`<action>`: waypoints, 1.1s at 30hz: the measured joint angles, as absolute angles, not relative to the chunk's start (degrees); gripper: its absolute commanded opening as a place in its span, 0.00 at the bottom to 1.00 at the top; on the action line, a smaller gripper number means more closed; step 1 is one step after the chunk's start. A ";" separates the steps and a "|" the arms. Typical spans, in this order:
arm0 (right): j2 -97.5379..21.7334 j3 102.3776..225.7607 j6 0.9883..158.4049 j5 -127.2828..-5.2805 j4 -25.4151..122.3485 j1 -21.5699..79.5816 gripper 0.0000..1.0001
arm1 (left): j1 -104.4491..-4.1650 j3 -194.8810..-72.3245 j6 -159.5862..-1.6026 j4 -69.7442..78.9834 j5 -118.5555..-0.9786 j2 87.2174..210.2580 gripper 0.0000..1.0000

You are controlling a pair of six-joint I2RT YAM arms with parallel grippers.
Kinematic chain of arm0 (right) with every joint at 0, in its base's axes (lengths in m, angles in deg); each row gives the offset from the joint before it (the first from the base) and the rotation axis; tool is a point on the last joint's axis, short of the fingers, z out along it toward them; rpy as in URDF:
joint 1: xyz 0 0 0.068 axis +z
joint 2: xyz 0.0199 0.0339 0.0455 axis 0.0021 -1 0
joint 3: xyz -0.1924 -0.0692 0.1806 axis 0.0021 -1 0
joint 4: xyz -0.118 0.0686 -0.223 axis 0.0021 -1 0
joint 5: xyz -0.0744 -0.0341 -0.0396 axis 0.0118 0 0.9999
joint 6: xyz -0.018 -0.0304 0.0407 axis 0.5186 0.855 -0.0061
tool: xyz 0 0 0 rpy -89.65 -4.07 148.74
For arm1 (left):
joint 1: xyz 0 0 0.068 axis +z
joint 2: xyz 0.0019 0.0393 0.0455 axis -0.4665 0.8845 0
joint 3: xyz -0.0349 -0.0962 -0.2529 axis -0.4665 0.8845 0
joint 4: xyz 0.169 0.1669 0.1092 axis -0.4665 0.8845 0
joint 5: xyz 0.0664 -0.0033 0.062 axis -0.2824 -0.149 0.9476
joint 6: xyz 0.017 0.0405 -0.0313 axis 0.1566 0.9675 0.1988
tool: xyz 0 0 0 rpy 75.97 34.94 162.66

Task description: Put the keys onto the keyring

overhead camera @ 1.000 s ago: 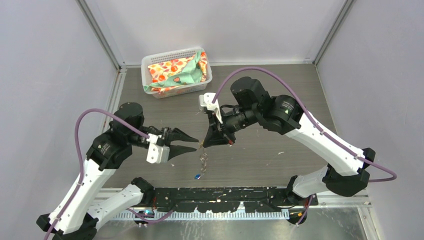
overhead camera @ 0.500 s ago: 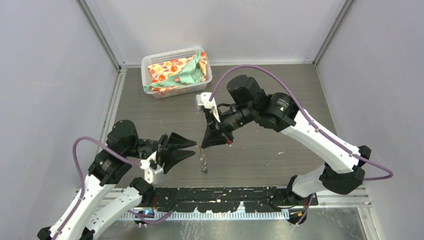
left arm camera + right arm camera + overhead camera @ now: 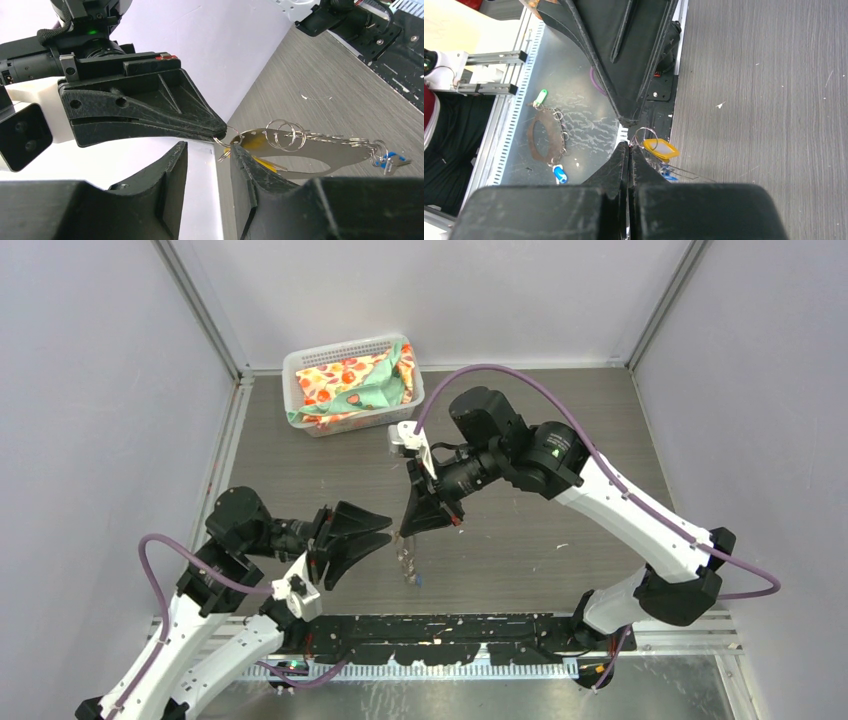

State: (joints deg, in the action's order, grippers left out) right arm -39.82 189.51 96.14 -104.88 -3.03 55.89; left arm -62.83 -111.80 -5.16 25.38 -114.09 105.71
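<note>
My right gripper [image 3: 403,532] is shut on a small wire ring [image 3: 646,135] at the top end of the keyring [image 3: 320,150]. The keyring [image 3: 407,560] is a silvery oblong plate with an oval hole, and it hangs down below the gripper. The yellow-headed key [image 3: 661,148] hangs right at the right gripper's tips [image 3: 629,145]. The blue-headed key [image 3: 392,160] dangles at the plate's far end. My left gripper [image 3: 207,150] is open and empty, just left of the keyring's top end [image 3: 385,530]. One of its fingers [image 3: 245,170] is next to the plate.
A white basket [image 3: 300,365] of patterned cloth stands at the back left of the table. Below the table's near edge, on a metal shelf, lies another oval ring [image 3: 546,135] with green and blue tags. The black base rail [image 3: 450,630] runs along the near edge.
My left arm has turned its gripper almost on the spot, and the gripper stays open by the keyring. My right gripper with the keyring has shifted slightly left.
</note>
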 measured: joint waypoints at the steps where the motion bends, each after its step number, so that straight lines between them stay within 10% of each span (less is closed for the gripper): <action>1: -39.87 189.51 95.94 -105.03 -2.88 55.89 0.01 | -62.83 -111.80 -4.70 25.51 -114.14 105.71 0.38; 12: -40.87 189.51 94.65 -106.87 -1.57 55.89 0.01 | -62.90 -112.13 11.32 38.25 -113.87 107.40 0.36; 25: -41.35 189.43 93.32 -107.33 -0.41 55.89 0.01 | -63.12 -111.91 11.34 35.10 -112.61 106.46 0.01; 33: -36.68 181.62 88.36 -102.50 8.51 55.84 0.01 | -63.10 -110.75 8.94 33.88 -111.25 105.87 0.01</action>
State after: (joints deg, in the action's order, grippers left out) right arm -36.68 181.62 88.36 -102.50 8.51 55.84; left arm -63.10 -110.75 8.94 33.88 -111.25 105.87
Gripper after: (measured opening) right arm 0.022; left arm 0.012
